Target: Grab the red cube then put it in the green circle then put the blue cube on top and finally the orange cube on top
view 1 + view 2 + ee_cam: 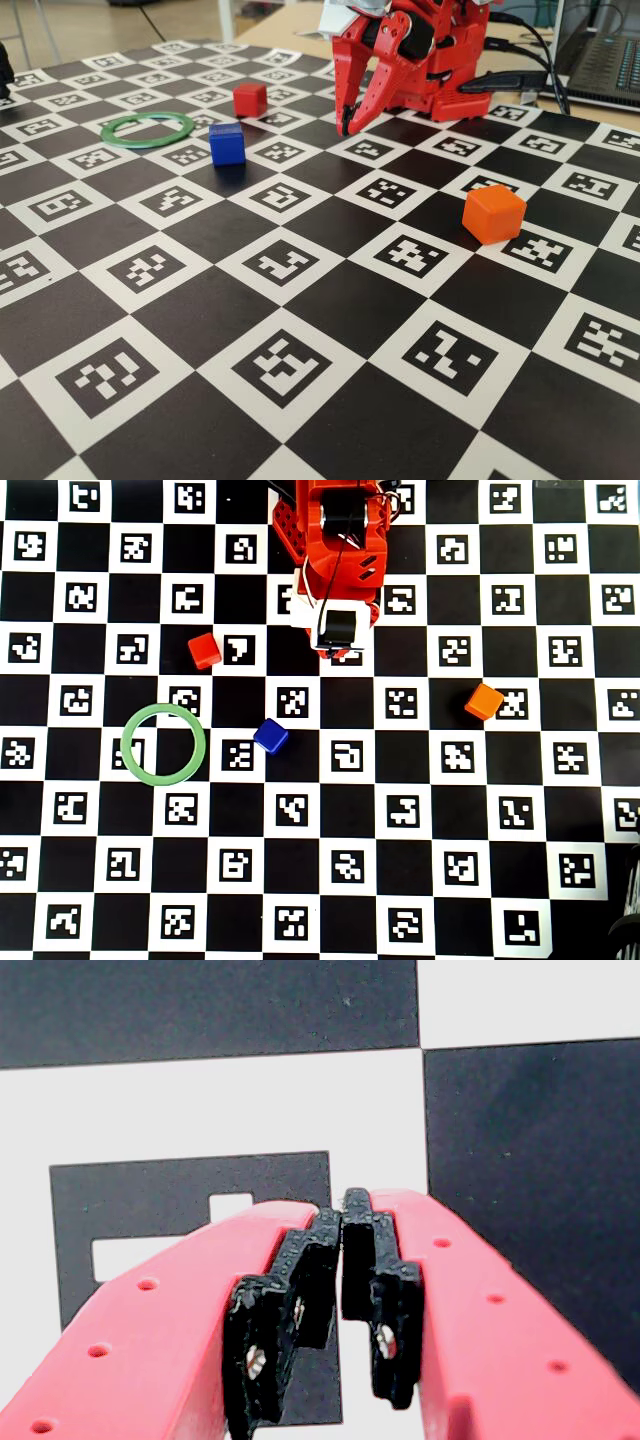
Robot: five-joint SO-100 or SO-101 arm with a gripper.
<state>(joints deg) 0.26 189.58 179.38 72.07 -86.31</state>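
While nothing crowds the near half of the checkered marker board (300,330) in the fixed view, the orange cube (494,213) sits alone at about three o'clock of the picture. Farther back, at ten o'clock, the blue cube (227,143) rests just beside the green circle (148,129), apart from it; the ring's hollow holds only board. Beyond them the red cube (250,99) stands near eleven o'clock, with open board between it and the gripper (347,126). At twelve o'clock the red arm hunches, tips pointing down near the board. Its jaws are clenched together on nothing, black pads (375,1260) touching in the wrist view. A laptop (603,62) and cables lie behind.
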